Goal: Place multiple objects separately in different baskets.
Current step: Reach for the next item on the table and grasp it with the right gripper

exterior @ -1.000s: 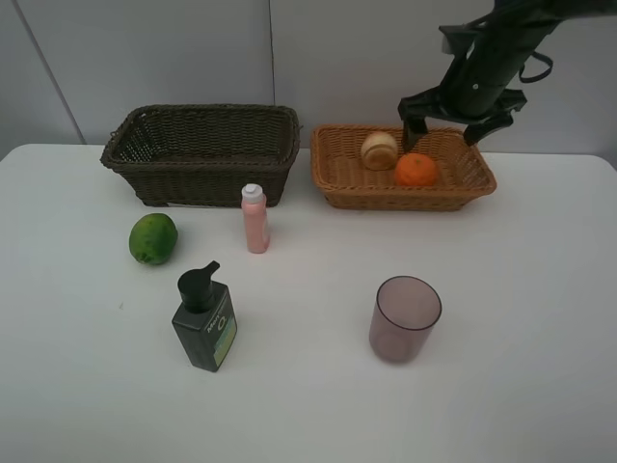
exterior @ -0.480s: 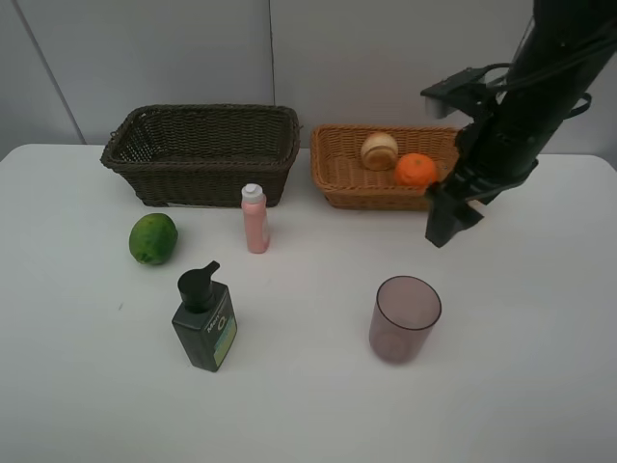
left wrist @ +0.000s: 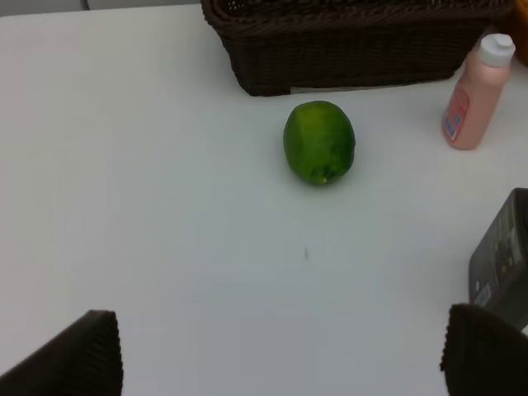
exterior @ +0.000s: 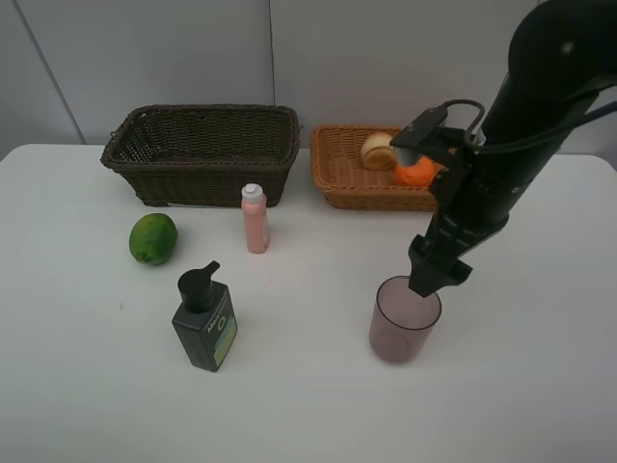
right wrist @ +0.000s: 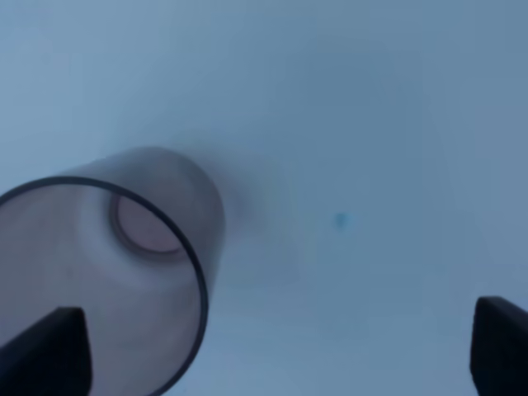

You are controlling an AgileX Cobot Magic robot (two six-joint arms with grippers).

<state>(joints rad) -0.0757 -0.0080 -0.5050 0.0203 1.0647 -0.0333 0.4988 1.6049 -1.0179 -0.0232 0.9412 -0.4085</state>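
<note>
Right pincer (exterior: 434, 278), open, hovers above the cup (exterior: 403, 328) on the surface (exterior: 540, 386); orange (exterior: 418, 175) and pale fruit (exterior: 379, 149) sit in the tan basket (exterior: 337, 183), leaving lime (exterior: 153, 238), pink bottle (exterior: 254, 222), pump bottle (exterior: 204, 328) and cup unsorted.

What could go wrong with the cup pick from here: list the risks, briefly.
1. The right jaws hang open over the cup, but the right wrist view shows it off-centre, close to one jaw; descending may strike the rim and tip it.
2. The pink bottle stands right before the dark basket; carrying the cup there low might clip it.
</note>
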